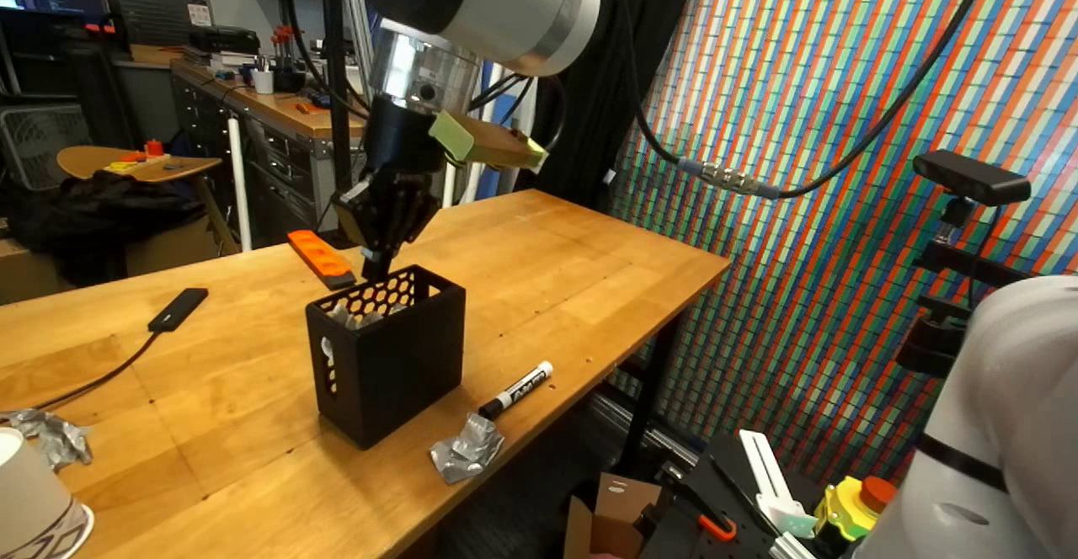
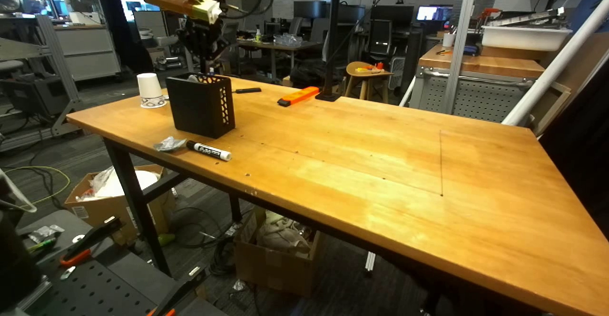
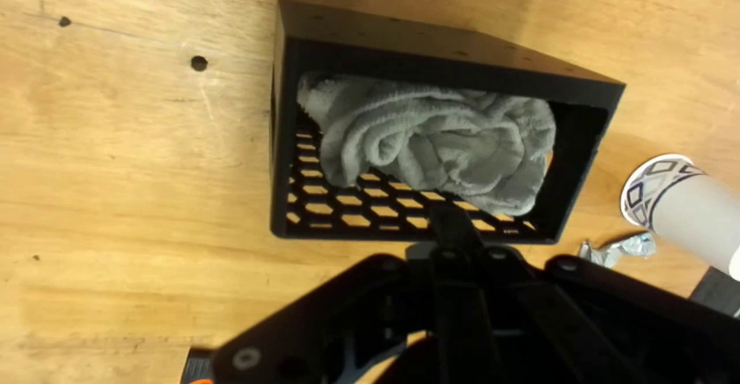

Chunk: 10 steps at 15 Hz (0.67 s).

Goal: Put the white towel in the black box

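Above the wooden table [image 1: 547,264] near a colourful backdrop [image 1: 842,290], the end effector [image 1: 376,266] hangs pressed together.

The table [image 2: 404,182] bore one box [image 1: 417,365], one towel [image 3: 428,141] inside, one cup [image 2: 149,86], one black device [image 1: 178,310] and two silver scraps [image 1: 469,451]. Near opposite edges lay one marker [image 1: 518,391] and one orange bar [image 2: 299,96].

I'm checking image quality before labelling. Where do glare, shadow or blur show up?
In an exterior view, pale glare patches on the tabletop; in the wrist view, the hand dark and softly blurred, faint shadow beside the black box.
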### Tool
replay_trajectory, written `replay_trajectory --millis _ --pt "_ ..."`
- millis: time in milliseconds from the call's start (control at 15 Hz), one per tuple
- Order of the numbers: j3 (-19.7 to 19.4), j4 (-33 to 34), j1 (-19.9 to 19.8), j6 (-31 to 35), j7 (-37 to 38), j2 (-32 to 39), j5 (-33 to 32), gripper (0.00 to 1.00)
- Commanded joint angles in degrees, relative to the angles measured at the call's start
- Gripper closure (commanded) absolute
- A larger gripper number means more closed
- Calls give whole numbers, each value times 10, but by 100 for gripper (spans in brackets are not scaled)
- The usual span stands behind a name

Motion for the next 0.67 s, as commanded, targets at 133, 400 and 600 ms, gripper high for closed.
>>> replay_trajectory --millis 133,400,600 --pt "-8 5 3 -8 14 -21 1 94" --pt "-9 5 3 -10 19 -27 1 73" --pt "-9 5 3 -11 19 -27 1 73"
